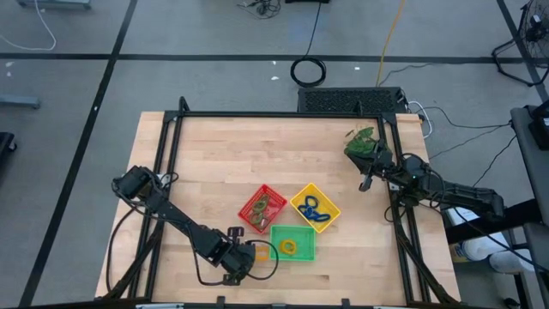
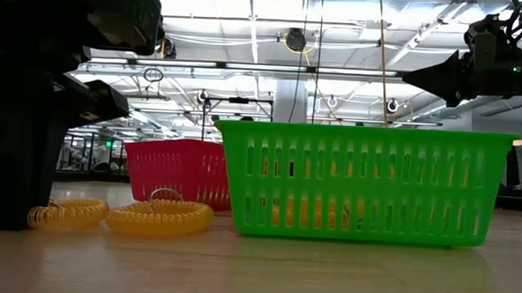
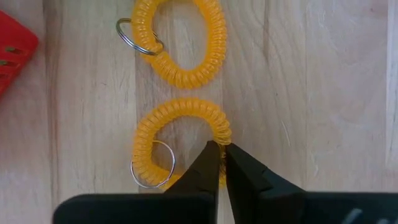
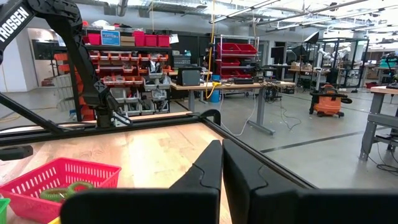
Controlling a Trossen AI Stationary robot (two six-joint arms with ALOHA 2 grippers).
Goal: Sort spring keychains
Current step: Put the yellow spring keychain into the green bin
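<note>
Two orange spring keychains lie flat on the wooden table beside the green tray [image 1: 292, 243]. In the left wrist view the nearer one [image 3: 177, 134] is at my left gripper [image 3: 222, 149], which points steeply down and is shut on its coil. The farther one [image 3: 180, 43] lies free, its metal ring [image 3: 134, 34] on the wood. The low view shows both coils [image 2: 68, 213] [image 2: 161, 217] on the table next to the dark gripper [image 2: 16, 198]. My right gripper [image 4: 222, 149] waits shut at the table's right edge, high and level. My left gripper pinches the nearer orange keychain's coil [image 3: 225, 132] between its two fingertips, on the side of the loop away from its metal ring [image 3: 152, 165]. The fingers come from above, slanting down. The keychain lies flat on the table.
The red tray [image 1: 262, 208] holds green coils, and the yellow tray [image 1: 315, 207] holds blue ones. A coil lies in the green tray. A leafy green plant [image 1: 362, 142] stands at the far right by the right arm. Bare wood lies toward the table's far left.
</note>
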